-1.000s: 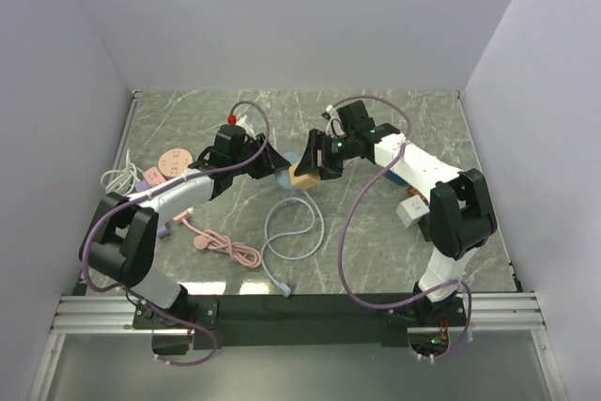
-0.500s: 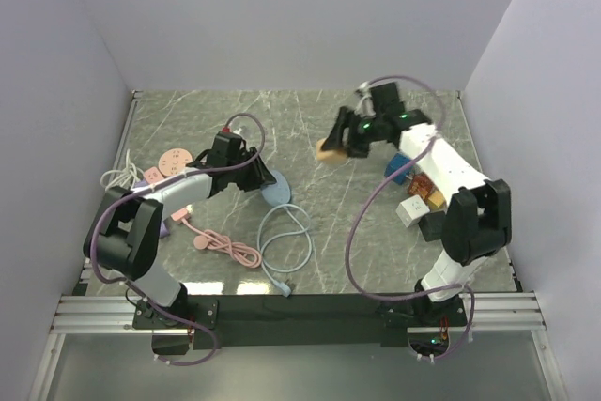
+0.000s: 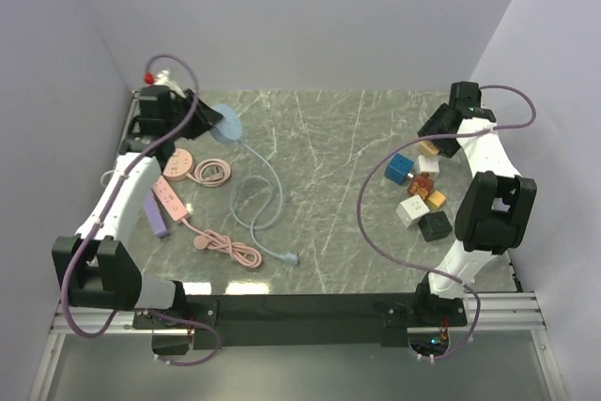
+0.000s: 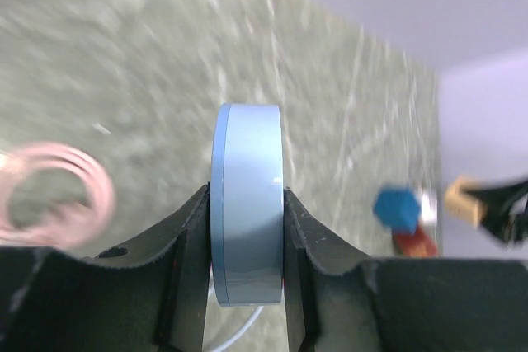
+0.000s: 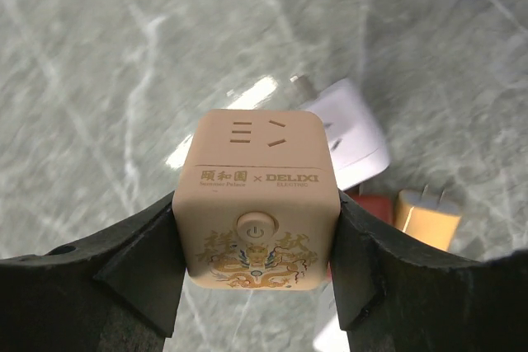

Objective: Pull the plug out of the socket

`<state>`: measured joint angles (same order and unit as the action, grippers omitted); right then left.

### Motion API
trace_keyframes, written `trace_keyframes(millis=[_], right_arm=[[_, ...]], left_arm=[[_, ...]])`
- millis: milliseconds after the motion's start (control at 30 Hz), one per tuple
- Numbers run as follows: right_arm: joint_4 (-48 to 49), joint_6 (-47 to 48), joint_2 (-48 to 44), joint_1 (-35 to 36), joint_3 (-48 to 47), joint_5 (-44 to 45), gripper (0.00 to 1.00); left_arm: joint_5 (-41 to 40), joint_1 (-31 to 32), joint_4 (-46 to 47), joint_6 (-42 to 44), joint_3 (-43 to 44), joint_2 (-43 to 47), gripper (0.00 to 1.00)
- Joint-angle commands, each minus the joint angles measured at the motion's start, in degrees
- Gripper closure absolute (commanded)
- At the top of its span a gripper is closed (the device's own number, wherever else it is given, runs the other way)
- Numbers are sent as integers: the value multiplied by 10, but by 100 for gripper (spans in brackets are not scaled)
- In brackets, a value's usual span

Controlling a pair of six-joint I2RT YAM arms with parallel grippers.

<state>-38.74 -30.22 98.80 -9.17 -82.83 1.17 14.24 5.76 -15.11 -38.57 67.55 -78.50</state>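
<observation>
Swung apart since: left claw (image 4: 245, 195) clamps socket (image 4: 246, 154) (edge-on), right claw (image 5: 257, 213) plug (image 5: 257, 166).

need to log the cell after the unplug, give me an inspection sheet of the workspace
surface: grey marbled table
job's things: blue socket disc and beige cube plug unplugged, far apart
clutter: loose cube adapters right; pink round strip, purple strip left
hands: left hand shut on the disc; right hand shut on the plug
cables: blue cable trails from disc; pink cable loose; white cable left edge
surroundings: plain white walls
</observation>
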Motion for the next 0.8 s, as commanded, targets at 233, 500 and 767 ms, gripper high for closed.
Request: trace_keyframes(millis=[233, 500, 767], right_arm=[[-5, -18, 78, -30, -54, 55, 100], [50, -41, -12, -69, 23, 50, 100], [6, -90, -44, -101, 56, 147, 100]], left_arm=[[-66, -175, -64, 16, -46, 17, 99], [-107, -218, -42, 13, -139, 28, 99], [-136, -220, -40, -8, -178, 45, 92]])
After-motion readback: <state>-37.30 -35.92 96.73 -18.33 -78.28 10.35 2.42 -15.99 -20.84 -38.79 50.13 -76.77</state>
